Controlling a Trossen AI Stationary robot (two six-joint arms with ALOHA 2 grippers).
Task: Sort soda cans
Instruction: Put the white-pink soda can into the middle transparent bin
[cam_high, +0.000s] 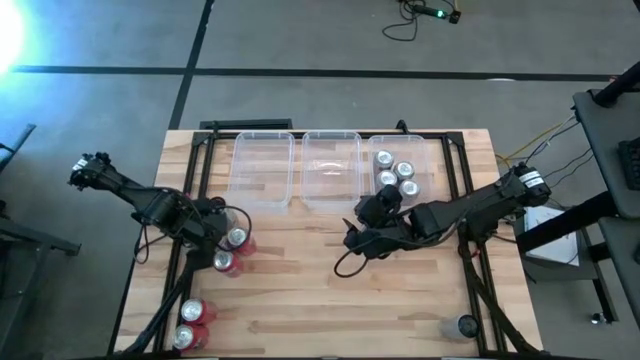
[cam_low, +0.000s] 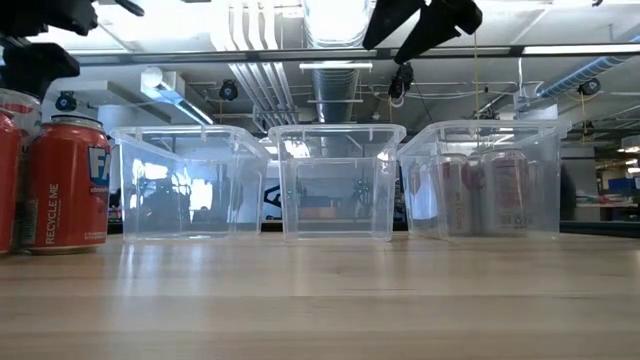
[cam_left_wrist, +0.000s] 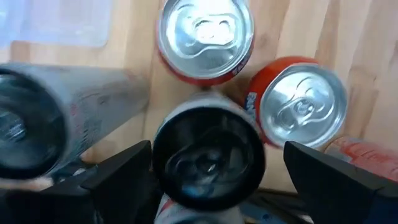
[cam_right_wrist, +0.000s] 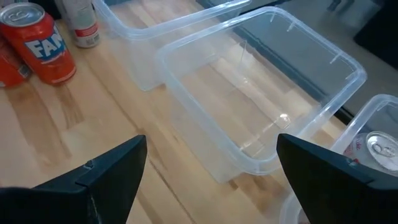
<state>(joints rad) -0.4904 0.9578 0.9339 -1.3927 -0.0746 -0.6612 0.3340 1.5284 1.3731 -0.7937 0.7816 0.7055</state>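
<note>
Left gripper (cam_left_wrist: 214, 180), fingers spread wide astride a black-topped soda can (cam_left_wrist: 208, 158) with two red cans (cam_left_wrist: 205, 38) just beyond, should centre before closing; right gripper (cam_right_wrist: 211, 180) hovers open, empty.

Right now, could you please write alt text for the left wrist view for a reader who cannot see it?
The left end effector, fingers spread wide, hangs over a dark-topped can standing between them on the wooden table. Beyond it stand two red cans with silver tops, and a silver can sits beside it.
</note>
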